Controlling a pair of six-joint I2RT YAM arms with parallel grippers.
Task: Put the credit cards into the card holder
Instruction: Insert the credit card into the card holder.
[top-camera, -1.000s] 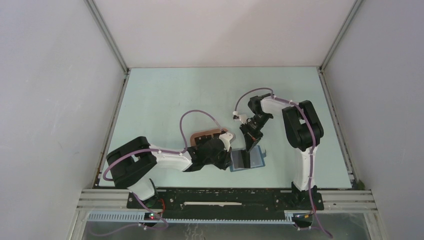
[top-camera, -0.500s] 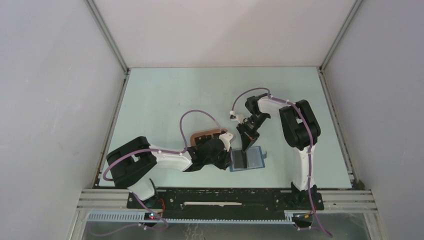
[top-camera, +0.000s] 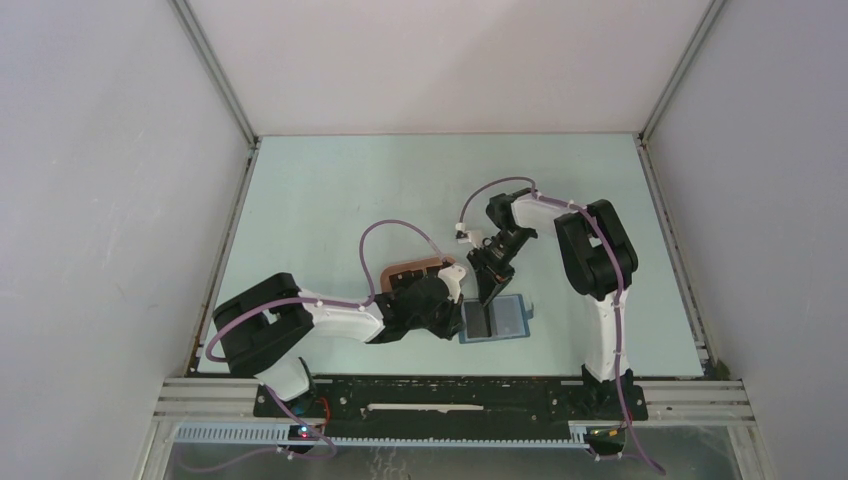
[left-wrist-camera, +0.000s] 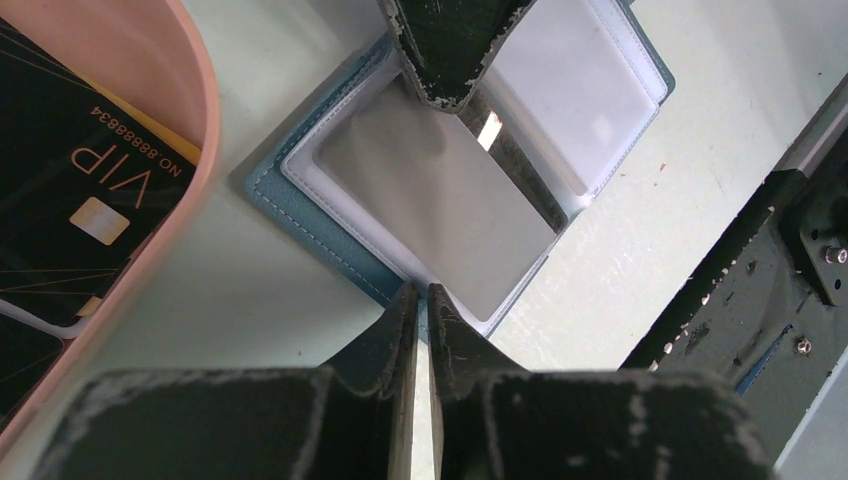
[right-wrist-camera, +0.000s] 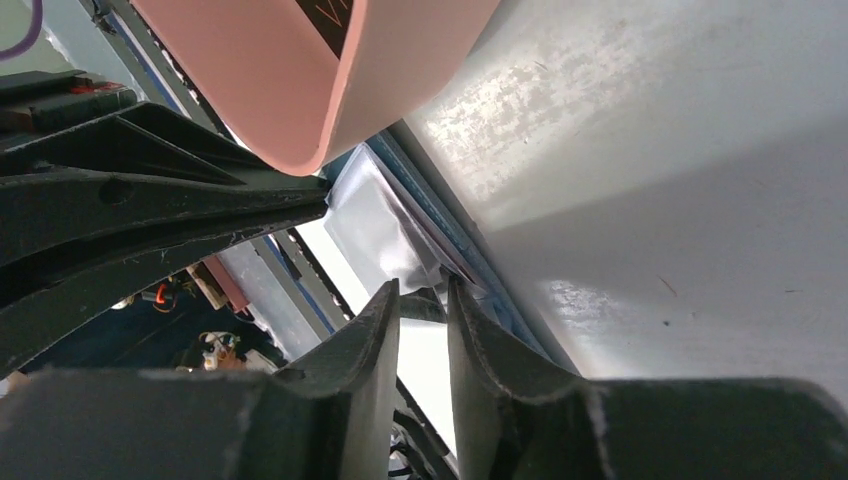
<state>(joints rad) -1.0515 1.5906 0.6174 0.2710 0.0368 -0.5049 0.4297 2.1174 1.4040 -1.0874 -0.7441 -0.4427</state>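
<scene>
Seemingly mid-insertion: left tool (left-wrist-camera: 422, 292) pinches card holder (left-wrist-camera: 308, 224); right tool (right-wrist-camera: 422, 290), slightly parted, holds nothing; next, seat black card (left-wrist-camera: 515, 165) fully.

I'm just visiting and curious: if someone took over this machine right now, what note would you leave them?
Left end effector: shut on an edge of the card holder, which lies open.
Right end effector: jaws slightly apart, tips at the holder's fold.
Credit cards: a black VIP one and others lie in the pink tray beside the holder.
Done: a dark strip along the fold may be one card partly in; unclear.
Left: move the tray's cards into the pockets.
</scene>
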